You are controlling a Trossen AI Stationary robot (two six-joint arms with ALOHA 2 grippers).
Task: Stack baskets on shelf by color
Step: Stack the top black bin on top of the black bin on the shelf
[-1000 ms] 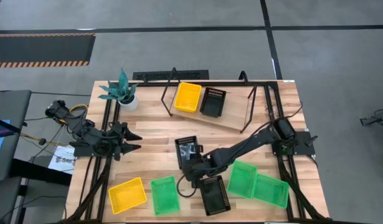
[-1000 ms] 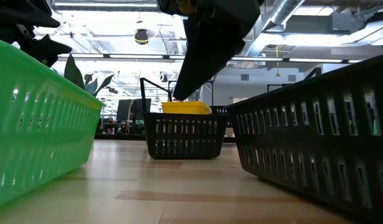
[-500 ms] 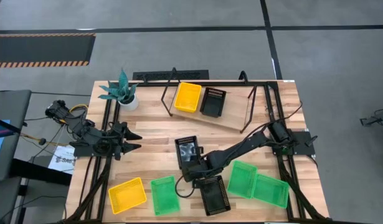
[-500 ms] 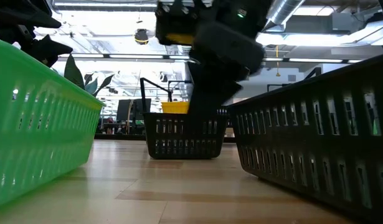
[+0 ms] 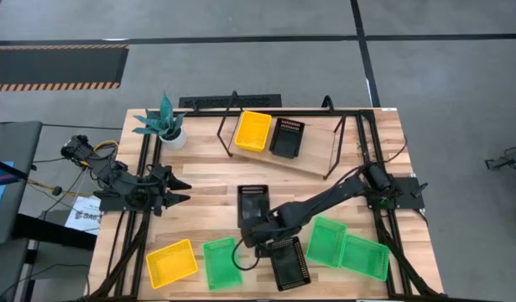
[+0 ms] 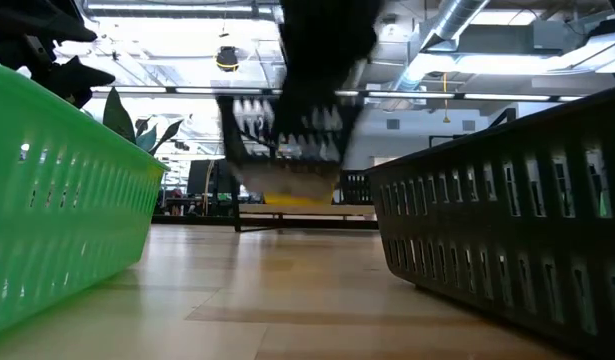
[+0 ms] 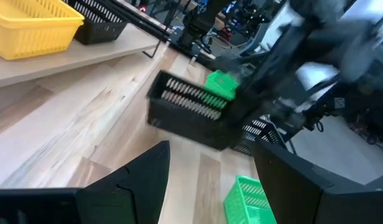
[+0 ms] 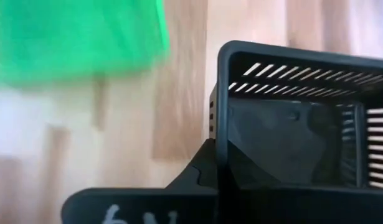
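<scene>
The right gripper (image 5: 252,228) is clamping its jaws on the near rim of a black basket (image 5: 252,202), one finger inside the wall and one outside, and the low view is showing that basket hanging clear of the table, probably so it can be carried to its colour's pile. Beyond it from the jaws, the shelf (image 5: 284,152) is carrying one yellow basket (image 5: 252,130) and one black basket (image 5: 287,136) side by side, which looks like the start of separate colour stacks. Just behind the jaws another black basket (image 5: 289,262) is lying on the table, flanked by three green baskets (image 5: 221,262) and a second yellow one (image 5: 171,262). Well off to the side, the left gripper (image 5: 179,189) is waiting with its jaws parted, holding nothing.
</scene>
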